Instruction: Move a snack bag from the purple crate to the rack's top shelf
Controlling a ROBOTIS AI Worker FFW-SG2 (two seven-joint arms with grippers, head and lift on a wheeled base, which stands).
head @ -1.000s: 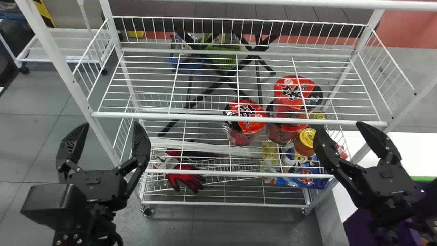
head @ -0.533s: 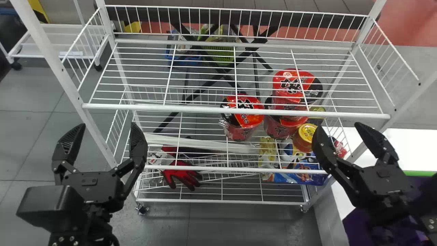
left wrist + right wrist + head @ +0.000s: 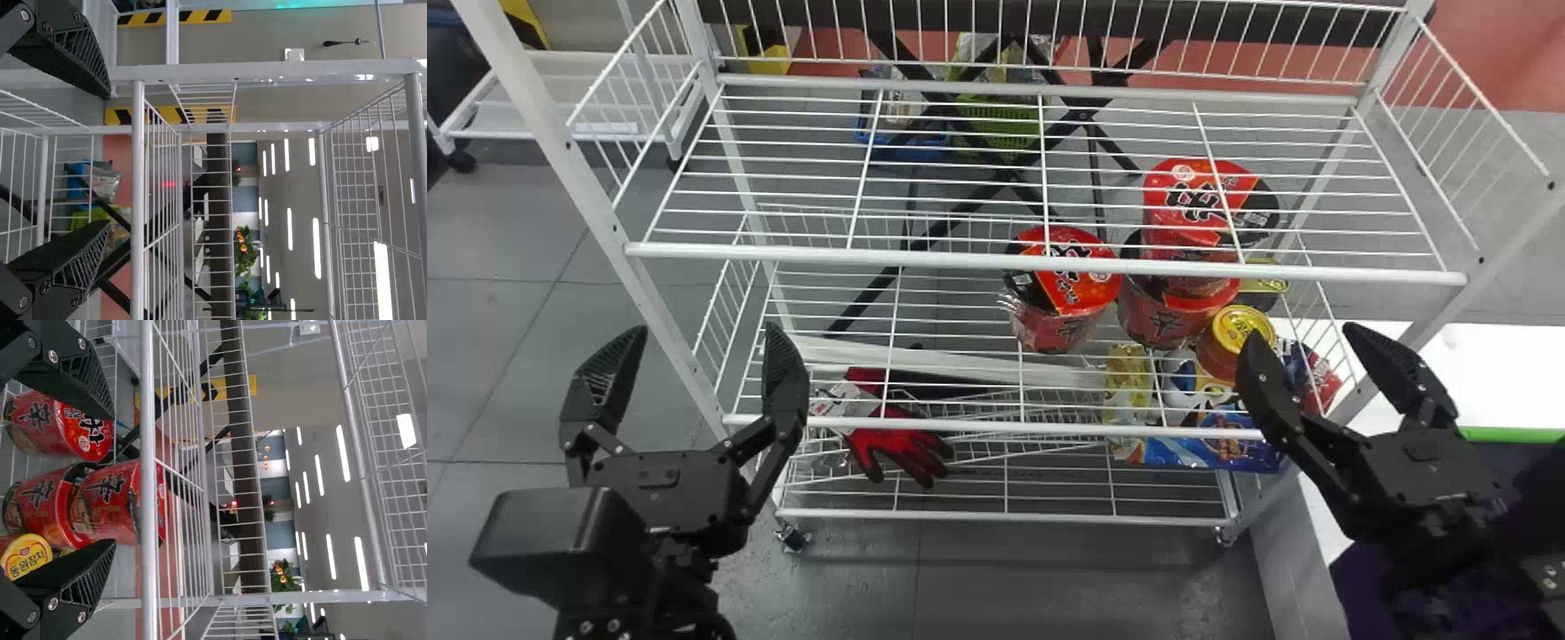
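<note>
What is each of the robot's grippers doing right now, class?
Left black two-fingered gripper: open, holding nothing.
Right black two-fingered gripper: open, holding nothing.

Gray tiled floor [image 3: 498, 356], reddish wall [image 3: 1494, 53]

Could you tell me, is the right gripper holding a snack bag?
No, the right gripper is open, with nothing between its fingers.
</note>
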